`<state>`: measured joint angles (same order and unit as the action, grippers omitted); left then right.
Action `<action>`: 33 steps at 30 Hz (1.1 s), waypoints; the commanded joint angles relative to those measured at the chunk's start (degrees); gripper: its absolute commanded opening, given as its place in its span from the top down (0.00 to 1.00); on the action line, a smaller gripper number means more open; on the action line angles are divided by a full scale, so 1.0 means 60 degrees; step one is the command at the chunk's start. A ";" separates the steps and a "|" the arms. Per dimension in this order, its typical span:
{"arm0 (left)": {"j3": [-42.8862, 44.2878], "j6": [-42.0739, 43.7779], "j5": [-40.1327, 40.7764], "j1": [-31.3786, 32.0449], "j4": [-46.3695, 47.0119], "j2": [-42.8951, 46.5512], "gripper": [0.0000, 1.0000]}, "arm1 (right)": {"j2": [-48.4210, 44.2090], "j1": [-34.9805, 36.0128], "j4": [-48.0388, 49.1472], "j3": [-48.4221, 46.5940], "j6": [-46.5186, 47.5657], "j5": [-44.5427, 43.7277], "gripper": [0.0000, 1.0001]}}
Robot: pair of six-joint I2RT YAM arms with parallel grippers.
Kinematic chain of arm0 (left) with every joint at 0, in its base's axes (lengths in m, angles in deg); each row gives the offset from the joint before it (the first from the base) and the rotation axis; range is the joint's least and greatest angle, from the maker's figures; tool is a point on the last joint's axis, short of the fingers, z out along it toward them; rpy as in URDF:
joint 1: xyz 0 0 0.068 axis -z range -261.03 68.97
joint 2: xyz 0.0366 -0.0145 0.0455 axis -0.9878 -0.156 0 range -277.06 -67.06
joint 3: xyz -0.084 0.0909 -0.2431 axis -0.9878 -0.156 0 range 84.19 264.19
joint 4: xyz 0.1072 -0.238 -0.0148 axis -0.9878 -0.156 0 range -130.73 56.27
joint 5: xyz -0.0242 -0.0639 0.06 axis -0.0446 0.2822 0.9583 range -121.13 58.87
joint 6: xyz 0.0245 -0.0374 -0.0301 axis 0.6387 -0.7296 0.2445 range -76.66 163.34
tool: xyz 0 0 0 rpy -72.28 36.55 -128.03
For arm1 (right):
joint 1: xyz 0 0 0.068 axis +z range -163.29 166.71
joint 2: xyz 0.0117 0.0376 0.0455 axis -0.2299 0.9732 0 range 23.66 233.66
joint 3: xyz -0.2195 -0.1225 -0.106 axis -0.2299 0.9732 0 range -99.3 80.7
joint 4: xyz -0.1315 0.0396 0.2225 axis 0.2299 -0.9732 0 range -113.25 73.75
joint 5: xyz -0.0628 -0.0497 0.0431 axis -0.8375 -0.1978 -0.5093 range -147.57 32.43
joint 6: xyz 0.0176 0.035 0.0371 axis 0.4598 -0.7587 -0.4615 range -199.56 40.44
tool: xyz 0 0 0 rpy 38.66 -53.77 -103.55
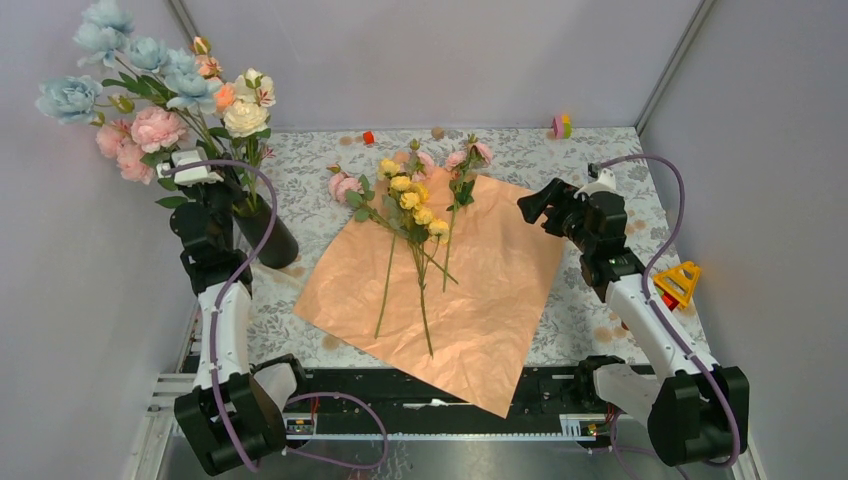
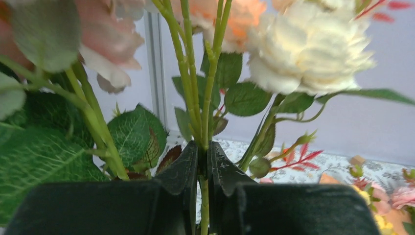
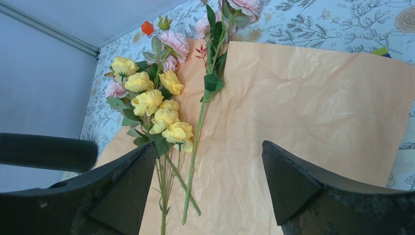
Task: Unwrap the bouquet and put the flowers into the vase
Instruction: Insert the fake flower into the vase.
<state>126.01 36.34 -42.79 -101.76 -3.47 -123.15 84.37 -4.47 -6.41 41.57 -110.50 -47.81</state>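
The left gripper (image 2: 202,156) is pinching a thin green flower stem (image 2: 209,93) between nearly closed jaws, close beside the slim matte black cylinder vase (image 1: 268,240) at the table's left side. The step in hand appears to be seating this stem. It is best lowered straight until its foot is sitting deep among the blue, pink, peach and cream roses (image 1: 160,95) already standing there. The jaws should open only once the stem is leaning on its neighbours, and the arm should back away without snagging leaves.

The right gripper (image 3: 208,147) is hanging wide open and empty above the right part of the flat, crinkled peach-orange paper sheet (image 1: 480,300), which is lying unwrapped in the middle of the grey floral-print tablecloth (image 1: 590,310). The single long pink-headed stem (image 3: 195,142) is lying to the left of that gripper. That looks like the easiest next pick, taken at the bare lower stem, away from the yellow-rose cluster (image 1: 412,200) and the pink roses (image 1: 345,185) farther back.

Leaves and the left arm are covering the vase's mouth, so it cannot be told whether the held stem is already inside. The left wrist view is showing no vase at all, and its flower heads are blurring. The yellow cluster's stems are crossing, so counting them is unreliable.
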 commanded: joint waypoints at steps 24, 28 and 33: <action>-0.1355 -0.0251 0.0279 0.0002 -0.0951 0.0326 0.68 | 0.0173 -0.0122 0.1009 0.0139 -0.0591 0.1005 0.16; -0.1245 -0.0318 0.0266 0.0022 -0.1313 0.0587 0.59 | 0.0115 -0.0113 0.1025 0.0143 -0.0589 0.1107 0.16; -0.1012 -0.0624 0.0290 0.0035 -0.2112 0.0930 0.47 | 0.0119 -0.0122 0.1025 0.0135 -0.0553 0.1234 0.17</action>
<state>118.16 34.39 -41.18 -101.69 -13.81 -119.92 85.27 -4.84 -3.02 42.44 -113.93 -42.59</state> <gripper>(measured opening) 0.490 0.838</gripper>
